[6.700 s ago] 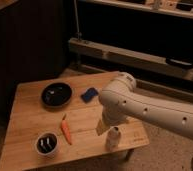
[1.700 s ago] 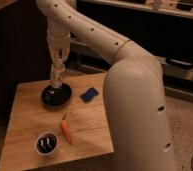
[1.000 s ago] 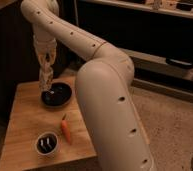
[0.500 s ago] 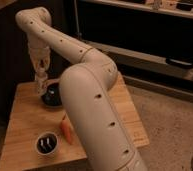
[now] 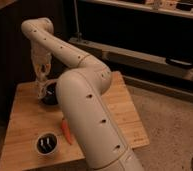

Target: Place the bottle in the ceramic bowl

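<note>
From the one camera view, the big white arm (image 5: 85,105) fills the middle of the scene, rising from the lower right, bending back over the wooden worktop (image 5: 25,120) and curling down at the far left. Its end effector (image 5: 40,91) hangs over the left side of the ceramic bowl (image 5: 52,95), well above the wood and the bowl's rim. Its fingers are slightly open, though the tip is dim against the bowl. The bowl itself is a dark, shallow round dish sitting toward the back left of the worktop, and more than half of it is hidden behind the arm. The bottle I cannot pick out anywhere; whether it is at the end effector, in the bowl or behind the arm is not clear. Nearer to me, an orange carrot (image 5: 66,131) lies on the wood, partly covered by the arm, and a small white cup (image 5: 46,144) with a dark inside stands close to the front left edge.
</note>
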`<state>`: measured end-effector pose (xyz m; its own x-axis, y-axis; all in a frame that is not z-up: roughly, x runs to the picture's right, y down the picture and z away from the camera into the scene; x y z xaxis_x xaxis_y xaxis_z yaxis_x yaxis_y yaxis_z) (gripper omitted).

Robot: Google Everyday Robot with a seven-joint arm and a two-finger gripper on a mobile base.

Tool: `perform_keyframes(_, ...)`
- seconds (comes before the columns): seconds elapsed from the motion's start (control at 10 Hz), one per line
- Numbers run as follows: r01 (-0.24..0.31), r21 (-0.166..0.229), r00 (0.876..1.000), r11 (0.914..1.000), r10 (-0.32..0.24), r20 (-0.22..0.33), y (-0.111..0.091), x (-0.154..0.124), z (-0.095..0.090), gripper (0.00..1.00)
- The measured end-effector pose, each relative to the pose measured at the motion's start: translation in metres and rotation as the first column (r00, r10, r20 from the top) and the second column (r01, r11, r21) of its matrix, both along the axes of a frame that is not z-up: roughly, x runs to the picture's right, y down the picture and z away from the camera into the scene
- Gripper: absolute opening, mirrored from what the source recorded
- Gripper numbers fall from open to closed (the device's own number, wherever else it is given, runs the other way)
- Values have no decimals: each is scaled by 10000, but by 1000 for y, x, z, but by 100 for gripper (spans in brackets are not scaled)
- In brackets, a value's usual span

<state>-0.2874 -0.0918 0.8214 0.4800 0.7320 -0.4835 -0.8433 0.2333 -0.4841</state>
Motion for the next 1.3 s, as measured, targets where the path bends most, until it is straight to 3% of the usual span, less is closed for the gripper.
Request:
perform_keyframes(0.2,-406,-355,9992,9985,406,-4,6,11,22,64)
perform_keyframes(0.4,-778,-611,9969,9951,771,-133,10,29,40,79)
perform_keyframes(0.7,-1068,-834,9938,9908,1038,-393,15,59,50,80)
perform_keyframes(1.1,-1385,-749,9885,9875,1331,-720,15,92,48,80)
perform_keyframes(1.3,-1802,-649,9811,9815,1745,-837,12,111,46,80)
